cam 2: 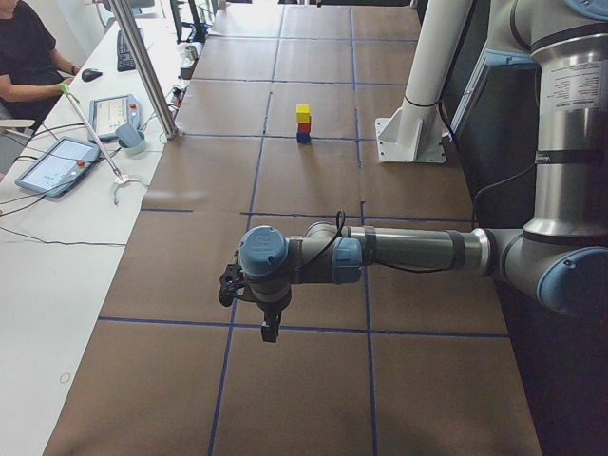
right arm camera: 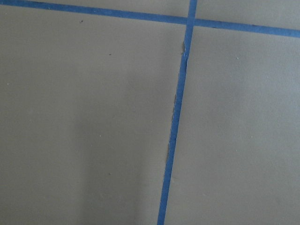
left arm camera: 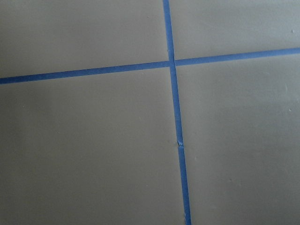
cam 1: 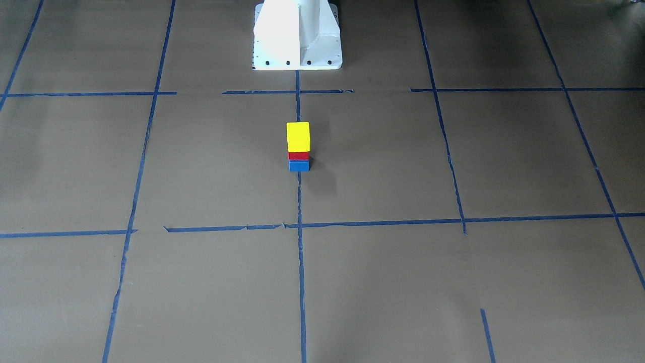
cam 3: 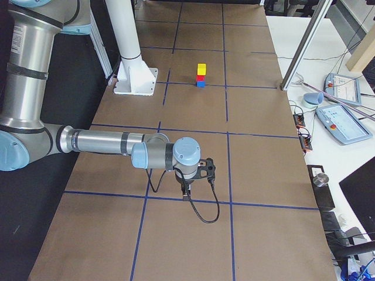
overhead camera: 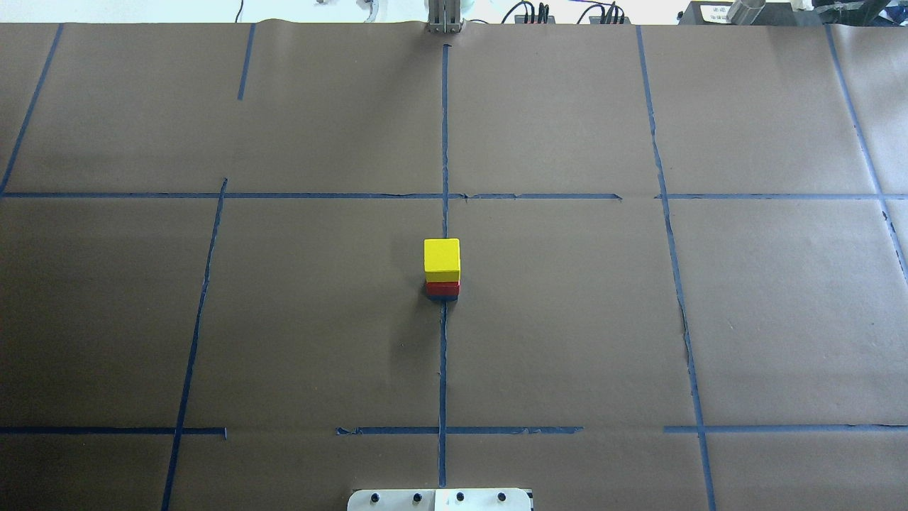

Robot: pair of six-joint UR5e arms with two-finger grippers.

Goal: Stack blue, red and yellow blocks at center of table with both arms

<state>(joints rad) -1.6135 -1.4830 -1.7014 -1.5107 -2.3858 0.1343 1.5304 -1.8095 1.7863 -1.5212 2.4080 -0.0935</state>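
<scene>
exterior front-facing: yellow block (cam 1: pixel 298 136) on red block (cam 1: pixel 298 156) on blue block (cam 1: pixel 299 166). one upright column sitting on the centre tape line (cam 1: pixel 300 212). faces look roughly flush and i see no lean. any small offset is too fine to call.

left pincer (cam 2: pixel 270 332) hangs over bare tabletop (cam 1: pixel 403 166) at its own end, with the stack well apart from it, off toward the middle. right pincer (cam 3: pixel 186 195) is the same at the opposite end. the stack lies between the two pincers, near neither. both pincers show only in the side views, so i cannot tell if either is spread or pressed together. all three blocks are in the stack, so neither should be carrying one. wrist cams show only paper and tape line crossings under each pincer, no block.

my read: stacking looks done, so the step in hand is just to hold clear and finish. to do that well:
- no sweep through the middle
- any further arm move goes up and outward, away from the stack, slow, one arm at a time
- no bump to the tabletop: three loose blocks in a narrow column would likely topple
- no re-grasp to tidy alignment, since the risk outweighs the gain
</scene>
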